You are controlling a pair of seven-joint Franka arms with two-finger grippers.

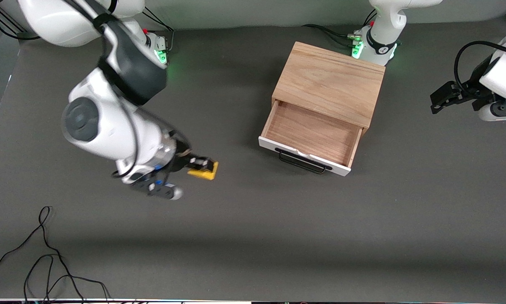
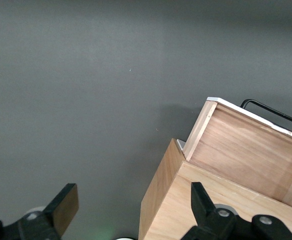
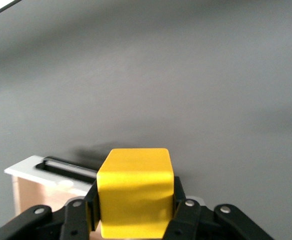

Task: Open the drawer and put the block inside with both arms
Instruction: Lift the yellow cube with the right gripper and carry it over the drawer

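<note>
The right gripper (image 1: pixel 196 166) hung over bare table (image 1: pixel 253 236) toward the right arm's end, its fingers (image 3: pixel 183 212) clamped on the block (image 1: pixel 205 171). In the right wrist view the yellow block (image 3: pixel 134 192) sat squeezed between the two black fingers.

The drawer (image 1: pixel 309 135) stood pulled out of the box (image 1: pixel 331 82), toward the front camera, its wooden inside bare. Its white front panel and black handle (image 1: pixel 301 162) faced the camera. The box sat toward the left arm's end, near the left arm's base.

The left arm waited at its end of the table, with the left gripper (image 1: pixel 440 101) over the table beside the box. The left wrist view showed its fingers (image 2: pixel 63 207) spread wide apart, the box (image 2: pixel 186 210) and drawer (image 2: pixel 246 150) below.
</note>
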